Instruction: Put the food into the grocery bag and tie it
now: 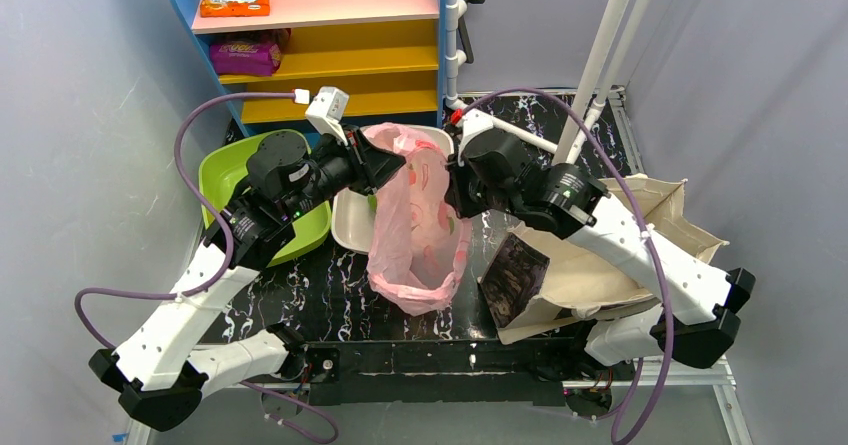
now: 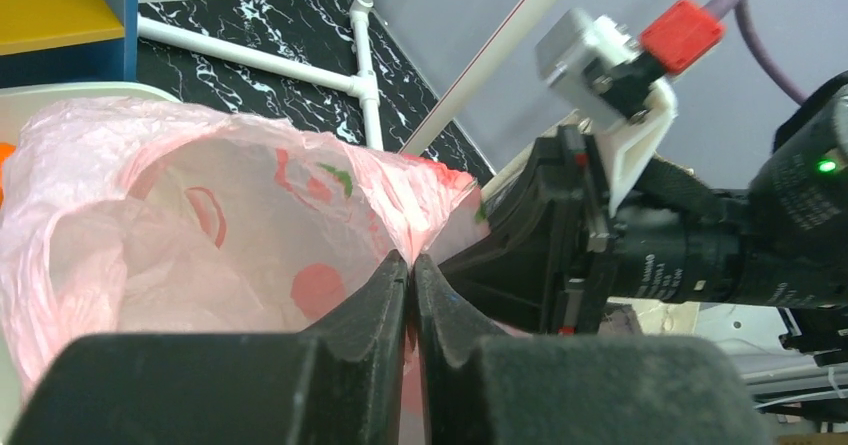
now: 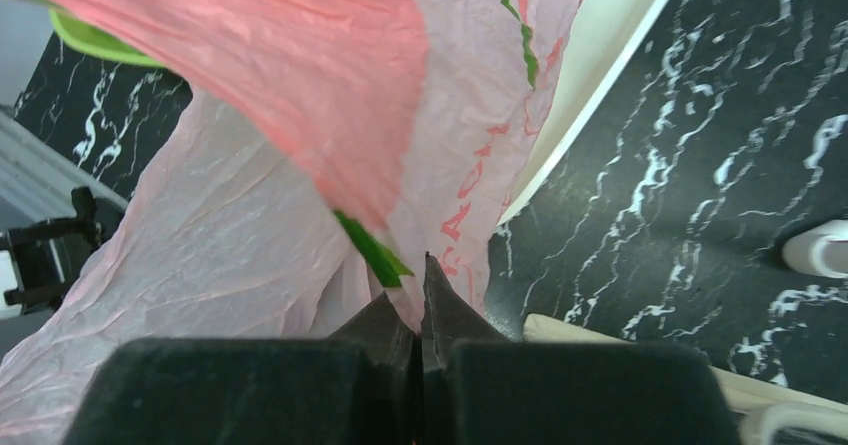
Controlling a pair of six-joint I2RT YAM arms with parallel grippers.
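The pink grocery bag [image 1: 415, 240] hangs over the black marbled table between my two grippers, with its mouth held up. My left gripper [image 1: 392, 162] is shut on the bag's left rim; in the left wrist view its jaws [image 2: 412, 262] pinch a fold of pink film [image 2: 200, 215]. My right gripper [image 1: 452, 180] is shut on the right rim; in the right wrist view its jaws [image 3: 420, 283] pinch the film [image 3: 250, 225]. The food does not show clearly. Only an orange sliver [image 2: 3, 170] shows at the left edge of the left wrist view.
A white tray [image 1: 350, 227] lies behind the bag, and a green bowl [image 1: 225, 170] lies under my left arm. The beige canvas tote [image 1: 600, 265] lies at the right under my right arm. A shelf [image 1: 330, 55] with snack packs and a white pipe frame [image 1: 600, 55] stand at the back.
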